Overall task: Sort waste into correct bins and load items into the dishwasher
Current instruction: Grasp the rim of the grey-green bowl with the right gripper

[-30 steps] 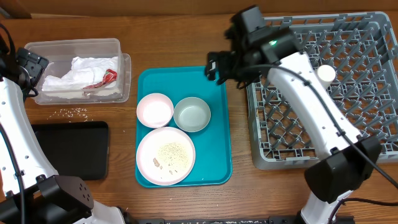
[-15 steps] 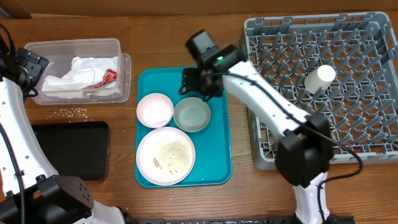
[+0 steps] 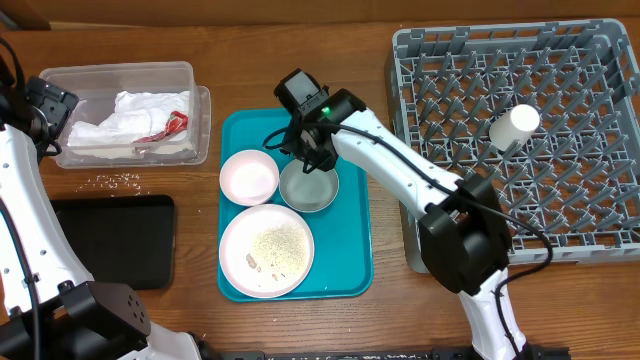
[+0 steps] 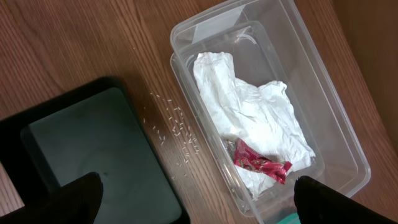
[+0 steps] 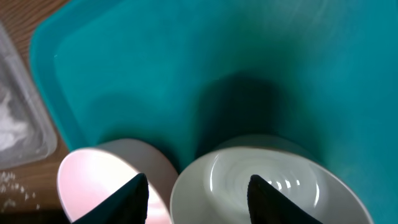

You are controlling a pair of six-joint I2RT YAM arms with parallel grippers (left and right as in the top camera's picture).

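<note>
The metal bowl [image 3: 309, 186] sits on the teal tray [image 3: 350, 240] beside the small pink bowl [image 3: 249, 176], with the pink plate [image 3: 266, 250] holding crumbs in front. My right gripper [image 3: 303, 150] is open just over the metal bowl's far rim [image 5: 261, 180]; one finger is over the pink bowl [image 5: 99, 180]. The white cup [image 3: 514, 124] lies in the grey dish rack [image 3: 590, 200]. The clear tub [image 3: 120, 125] holds napkins [image 4: 249, 118] and a red scrap [image 4: 258, 163]. My left gripper [image 4: 196, 199] is open above the tub and black tray [image 4: 81, 155].
Loose rice crumbs [image 3: 120, 180] lie on the wood between the clear tub and the black tray [image 3: 110, 238]; they also show in the left wrist view [image 4: 177, 127]. The dish rack fills the right side of the table.
My right arm has swung left from the dish rack to the teal tray and come down over the metal bowl. The left arm has not moved.
</note>
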